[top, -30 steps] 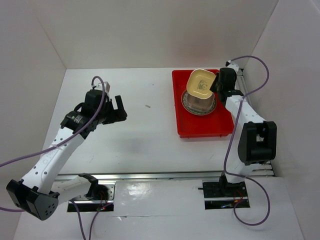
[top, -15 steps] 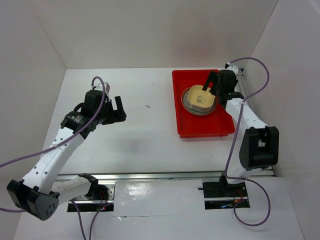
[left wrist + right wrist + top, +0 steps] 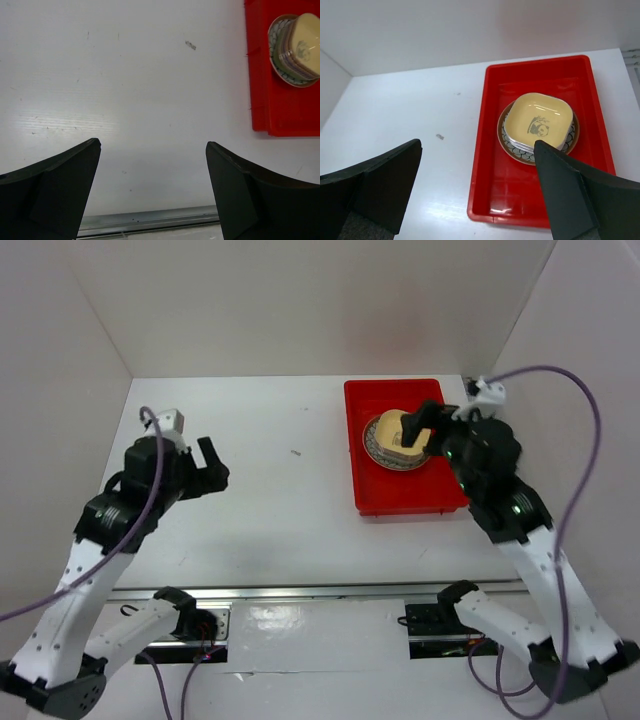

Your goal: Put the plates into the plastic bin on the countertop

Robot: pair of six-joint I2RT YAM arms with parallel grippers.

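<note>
From above, the right hand (image 3: 428, 430) hangs over the red bin (image 3: 372, 495), its fingers spread and holding nothing. The stack of small dishes (image 3: 398, 436) sits under it on the round patterned plate (image 3: 372, 445), in the bin's far half. No dish lies out on the counter (image 3: 280, 510), so the step appears to be clearing the hand off a finished stack. A straight lift with the fingers kept apart should do it, since a sideways drift could catch the top rim. The left hand (image 3: 214, 468) is also spread and empty, well apart over bare counter. The bin's right wall lies near the white wall (image 3: 540, 330), so free room is leftward and up.

The left wrist view shows both fingers (image 3: 55, 185) wide apart above plain counter. The bin and its stack (image 3: 295, 50) are far off at the upper right, and a small speck (image 3: 190, 45) lies between. Nothing crowds this arm.

The right wrist view looks down between its parted fingers (image 3: 580, 200). The yellow dish (image 3: 538, 122) tops the stack, askew and slightly tilted, within the round plate's brown rim (image 3: 501, 136). The bin's near half (image 3: 510, 192) is bare red floor. The low walls call for little height before moving away.
</note>
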